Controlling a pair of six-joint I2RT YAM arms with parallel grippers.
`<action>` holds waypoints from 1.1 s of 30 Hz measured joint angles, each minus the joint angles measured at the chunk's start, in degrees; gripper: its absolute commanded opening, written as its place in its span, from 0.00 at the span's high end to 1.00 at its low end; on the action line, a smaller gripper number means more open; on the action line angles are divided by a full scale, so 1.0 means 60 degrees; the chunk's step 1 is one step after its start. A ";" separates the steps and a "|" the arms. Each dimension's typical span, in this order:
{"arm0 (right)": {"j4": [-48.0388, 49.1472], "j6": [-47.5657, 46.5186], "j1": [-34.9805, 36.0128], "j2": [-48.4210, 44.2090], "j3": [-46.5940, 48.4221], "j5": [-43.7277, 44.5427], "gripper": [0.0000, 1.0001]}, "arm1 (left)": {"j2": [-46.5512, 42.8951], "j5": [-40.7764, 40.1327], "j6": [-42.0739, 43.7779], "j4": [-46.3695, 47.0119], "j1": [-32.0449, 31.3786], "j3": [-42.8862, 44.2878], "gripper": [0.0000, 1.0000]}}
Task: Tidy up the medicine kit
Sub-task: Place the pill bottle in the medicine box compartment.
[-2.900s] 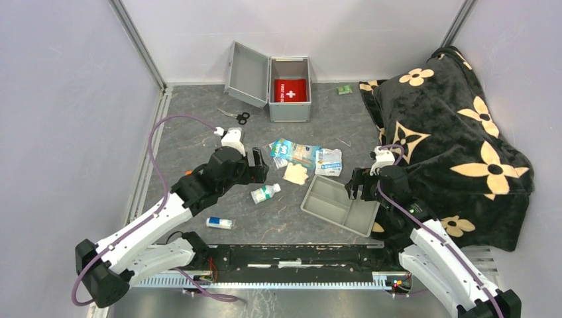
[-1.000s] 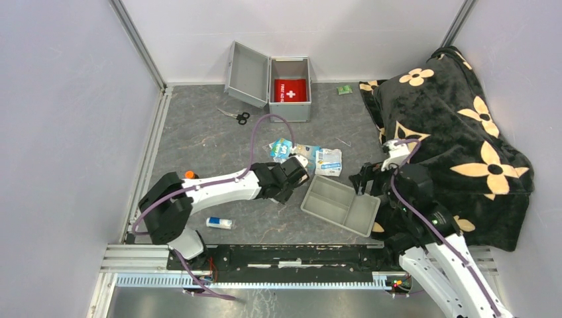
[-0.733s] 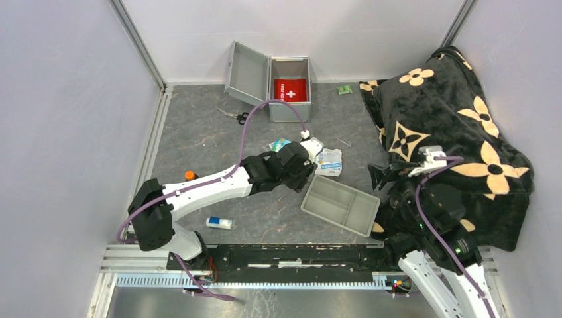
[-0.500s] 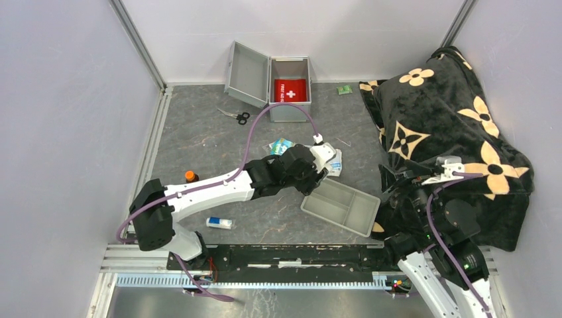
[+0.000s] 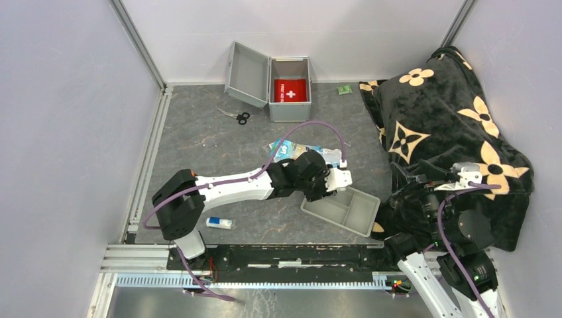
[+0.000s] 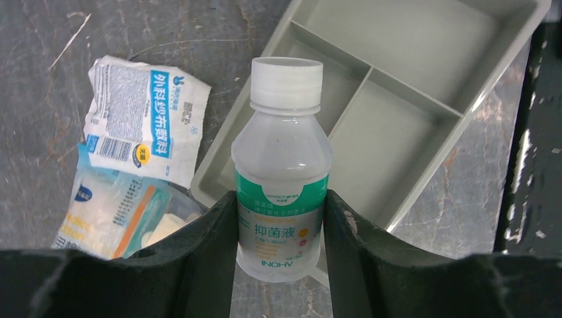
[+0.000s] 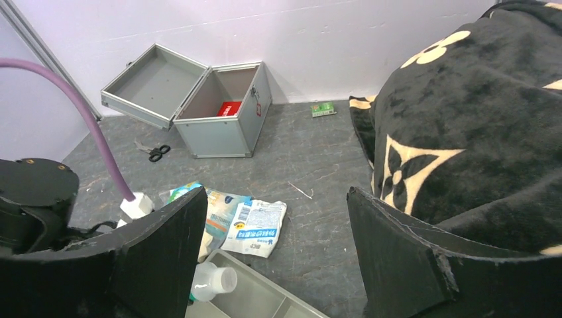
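Observation:
The medicine kit (image 5: 289,106) stands open at the back of the table, lid (image 5: 247,74) swung left, a red pouch (image 5: 290,90) inside; the right wrist view shows the kit (image 7: 222,129) too. My left gripper (image 6: 280,199) is shut on a clear bottle (image 6: 281,152) with a green label and a white cap. It holds the bottle over the far-left corner of the grey divided tray (image 6: 424,93). The overhead view has the left gripper (image 5: 331,189) at the tray's (image 5: 354,215) left end. My right gripper (image 7: 275,195) is open and empty, raised beside the blanket (image 5: 450,126).
Crumpled white and blue packets (image 6: 142,119) lie just behind the tray. Scissors (image 5: 235,116) lie left of the kit, a green packet (image 5: 344,89) to its right. A small white box (image 5: 219,223) and an orange-capped item (image 5: 192,174) sit near the left arm.
My left arm picked up the bottle from mid-table and carried it right to the tray. My right arm drew back from the tray and rose toward the blanket.

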 measured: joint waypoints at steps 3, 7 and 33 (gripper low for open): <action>-0.0087 -0.0029 0.0000 -0.0062 0.0098 0.0080 0.16 | 0.0219 0.0386 0.1013 0.0000 0.0000 0.0004 0.64; -0.0182 -0.0055 0.0000 -0.0080 0.0168 0.0117 0.16 | 0.0506 0.0670 0.2142 -0.0208 0.0000 0.0229 0.66; -0.0900 -0.0164 0.0000 -0.0084 0.0532 0.0346 0.15 | 0.3169 0.1249 0.5027 -0.3118 0.0131 0.3257 0.48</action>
